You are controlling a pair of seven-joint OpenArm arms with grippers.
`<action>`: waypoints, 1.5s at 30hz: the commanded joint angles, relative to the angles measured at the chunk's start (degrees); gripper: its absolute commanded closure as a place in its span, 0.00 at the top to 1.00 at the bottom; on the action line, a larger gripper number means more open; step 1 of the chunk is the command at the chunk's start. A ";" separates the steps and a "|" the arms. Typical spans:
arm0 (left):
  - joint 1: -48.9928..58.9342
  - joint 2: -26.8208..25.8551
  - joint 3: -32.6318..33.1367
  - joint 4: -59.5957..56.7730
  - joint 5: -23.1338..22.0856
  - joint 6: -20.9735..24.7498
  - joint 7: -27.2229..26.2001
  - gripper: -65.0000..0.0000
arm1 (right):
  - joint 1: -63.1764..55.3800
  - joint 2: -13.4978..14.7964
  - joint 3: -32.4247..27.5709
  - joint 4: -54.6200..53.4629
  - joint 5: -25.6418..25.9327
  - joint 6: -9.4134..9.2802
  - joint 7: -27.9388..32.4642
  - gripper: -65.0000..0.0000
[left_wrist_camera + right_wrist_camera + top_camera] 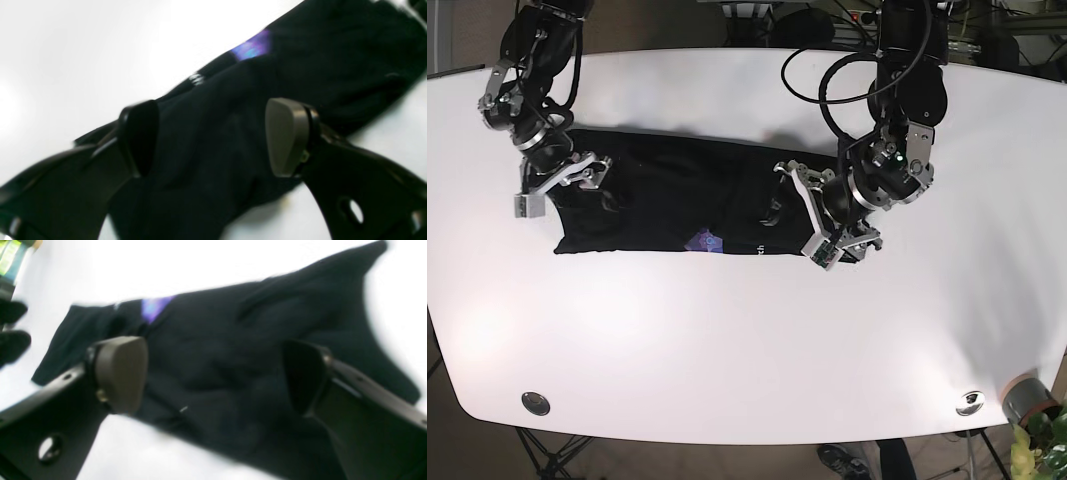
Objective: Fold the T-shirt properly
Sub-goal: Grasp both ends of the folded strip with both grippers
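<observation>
Black T-shirt (677,195) folded into a long strip on white table (727,330). Left gripper (213,138) spread wide over its one end, right gripper (213,373) likewise spread over the opposite end. Probably hovering; contact unclear through blur.

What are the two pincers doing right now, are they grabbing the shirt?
Left pincer: open, jaws spread over the black T-shirt, gripping nothing.
Right pincer: open, also poised over the shirt, nothing clamped.

A white table (727,340) carries 2 round metal discs (535,403) (970,402) near its front corners.
</observation>
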 commanded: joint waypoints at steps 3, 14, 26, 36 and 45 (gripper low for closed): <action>-0.55 0.08 -2.12 -2.60 2.07 0.03 -5.18 0.71 | 4.44 1.14 6.18 -4.58 0.92 0.42 -2.69 0.94; 0.24 -0.09 -11.00 -8.58 1.89 -0.23 -5.97 0.56 | 12.09 11.78 9.70 -27.00 1.27 1.03 -3.75 0.95; 0.68 -0.18 -12.50 -16.58 1.81 -0.32 -11.51 0.27 | 12.88 11.95 9.17 -34.64 1.27 5.69 -3.83 0.95; 0.68 -0.18 -12.67 -19.04 1.89 -0.32 -11.51 0.19 | 7.61 4.57 3.10 -22.78 1.27 4.28 -4.01 0.94; 1.74 -0.18 -12.58 -18.95 1.89 -0.32 -11.51 0.19 | 7.87 2.99 1.17 -23.13 0.92 2.53 -3.66 0.92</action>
